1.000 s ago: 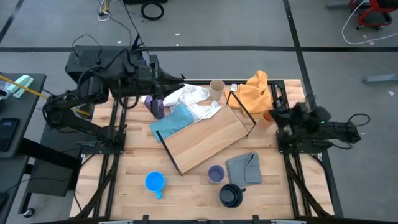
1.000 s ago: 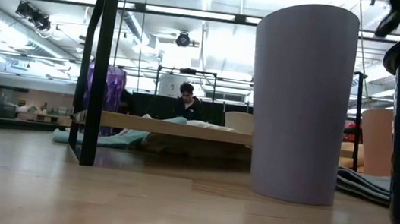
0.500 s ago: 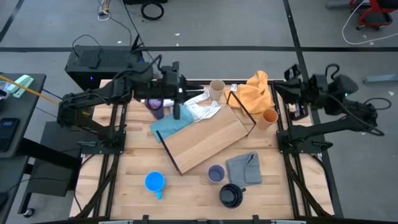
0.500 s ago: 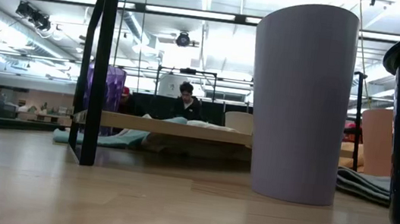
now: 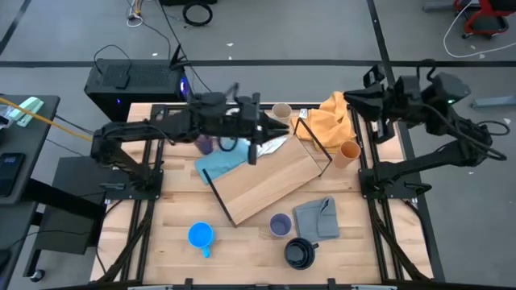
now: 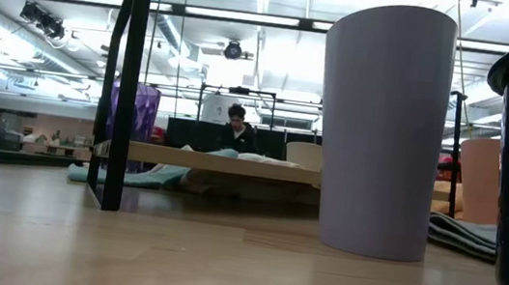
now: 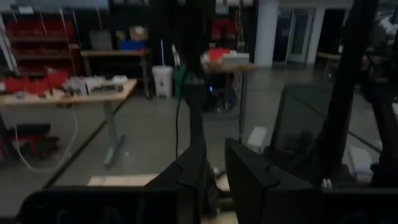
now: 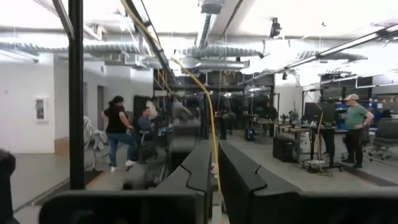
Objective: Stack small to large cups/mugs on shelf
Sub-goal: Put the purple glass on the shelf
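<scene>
Table: shelf (image 5: pixel 270 181) just below left gripper (image 5: pixel 256 153).

The shelf (image 5: pixel 270 181), a pale wood board on thin black rods, lies slantwise mid-desk with no cup on it. The dark purple tumbler (image 5: pixel 205 144) stands beyond its far left corner and the beige cup (image 5: pixel 280 115) beyond its far edge, while the orange cup (image 5: pixel 349 151) stands just off its right end. The lavender cup (image 5: pixel 280 225) stands upright close to the near edge, with the black mug (image 5: pixel 300 254) nearer the desk front and the bright blue mug (image 5: pixel 200 236) off to the left.
</scene>
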### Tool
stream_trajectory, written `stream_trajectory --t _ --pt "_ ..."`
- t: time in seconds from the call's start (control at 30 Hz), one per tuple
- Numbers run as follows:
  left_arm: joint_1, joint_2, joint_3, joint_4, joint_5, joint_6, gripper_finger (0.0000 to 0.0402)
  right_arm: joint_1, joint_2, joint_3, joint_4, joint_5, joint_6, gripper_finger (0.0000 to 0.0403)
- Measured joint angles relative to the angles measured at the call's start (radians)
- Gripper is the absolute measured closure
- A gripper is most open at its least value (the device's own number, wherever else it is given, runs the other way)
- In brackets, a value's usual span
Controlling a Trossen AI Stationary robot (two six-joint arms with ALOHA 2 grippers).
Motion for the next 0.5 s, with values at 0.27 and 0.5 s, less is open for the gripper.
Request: stream_trajectory --t 0.27,0.5 --pt "0.014 0.079 -0.001 -0.085 0.000 -0.050 0.0326 0.000 -0.036 0.000 -0.040 0.010 0.021 0.0365" --pt "0.113 0.032 -0.001 -0.349 -0.008 -0.068 0.0335 0.000 -0.042 0.000 -0.099 0.029 0.021 0.0365"
